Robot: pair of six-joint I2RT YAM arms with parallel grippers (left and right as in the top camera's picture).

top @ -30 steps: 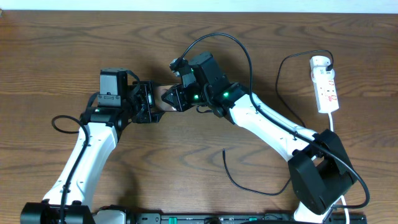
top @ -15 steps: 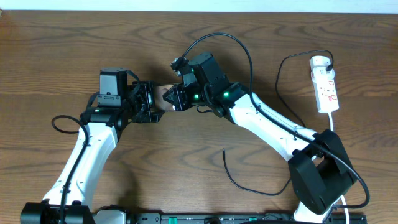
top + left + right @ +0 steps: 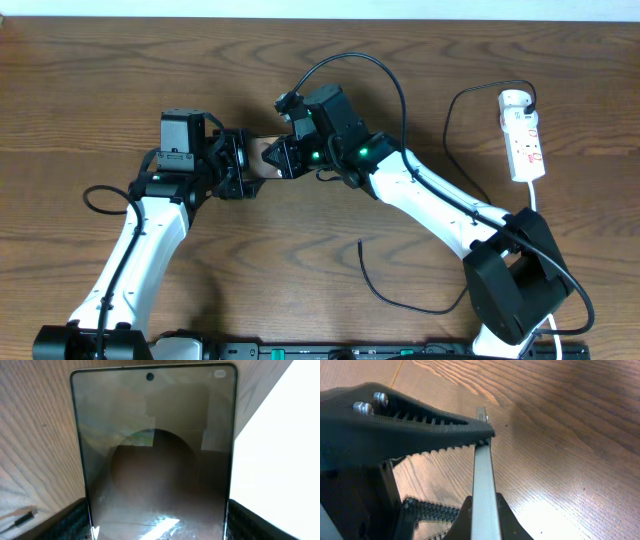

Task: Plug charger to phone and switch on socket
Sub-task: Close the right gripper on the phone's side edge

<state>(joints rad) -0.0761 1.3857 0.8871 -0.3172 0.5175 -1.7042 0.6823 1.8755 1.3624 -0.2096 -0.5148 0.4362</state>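
- Phone (image 3: pixel 261 152) sits between my two arms, a little left of the middle of the desk (image 3: pixel 100 60). It is lifted off the wood.
- Its long axis runs roughly left to right in the overhead view. The end with the camera hole points away from the left arm and toward the right arm.
- From the left wrist I look along the glass face, which is dark and glossy with a large round shadow across it.
- The left jaws are opening at the phone's near end, where the textured fingers (image 3: pixel 75 521) are beside its two long sides.
- The right jaws meet the far end. From the right wrist the phone shows as a thin edge, and the tip of a toothed finger (image 3: pixel 420 435) touches it. These jaws are clamped on it.
- The charger (image 3: pixel 447 125) has its black plug at the rounded far end of the socket (image 3: pixel 523 140), which lies at the desk's right side, well apart from the phone.
- The charger loops out to the left of the socket and is then hidden by the right arm. It shows again near the front of the desk, where its free end lies loose on the wood, apart from the phone.
- The right arm stretches across the desk between the phone and the socket.
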